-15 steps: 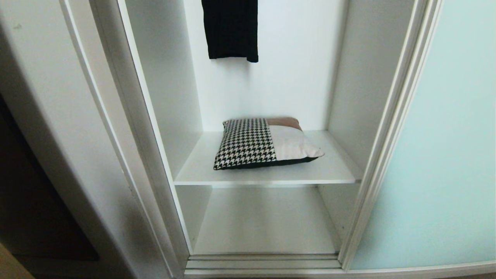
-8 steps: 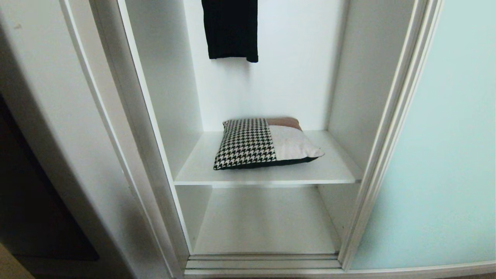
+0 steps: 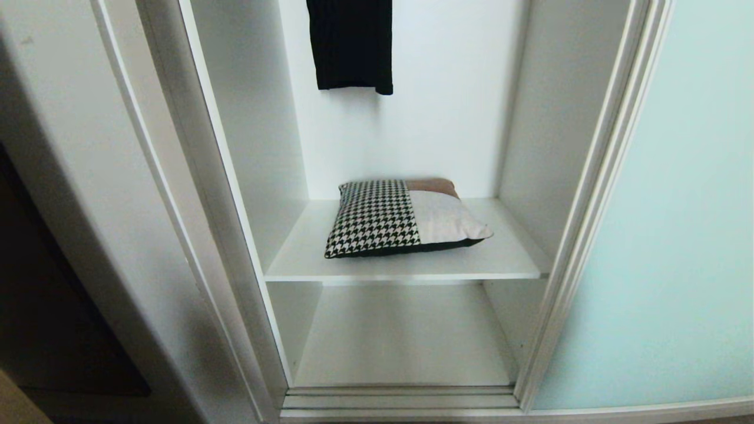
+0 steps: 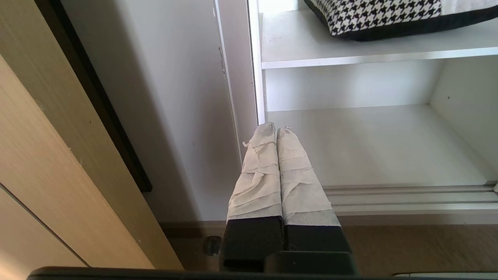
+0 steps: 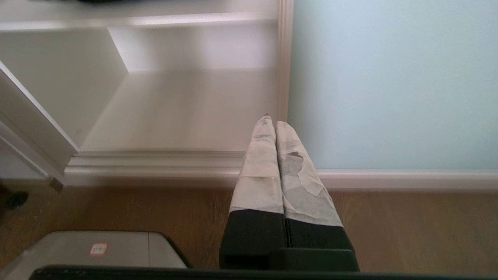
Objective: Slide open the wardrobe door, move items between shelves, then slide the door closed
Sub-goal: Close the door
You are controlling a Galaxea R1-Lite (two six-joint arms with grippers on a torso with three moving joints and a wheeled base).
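On matt white upper shelf [image 3: 500, 259], square houndstooth cushion [image 3: 400, 217], lying flat

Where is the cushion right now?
In the head view the cushion lies flat on the upper shelf inside the open wardrobe, below a hanging black garment.

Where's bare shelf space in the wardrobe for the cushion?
The lower shelf is wholly bare, between both side walls down to the floor track. On the upper shelf the cushion fills the middle, leaving only narrow strips at each side. A black garment hangs above.
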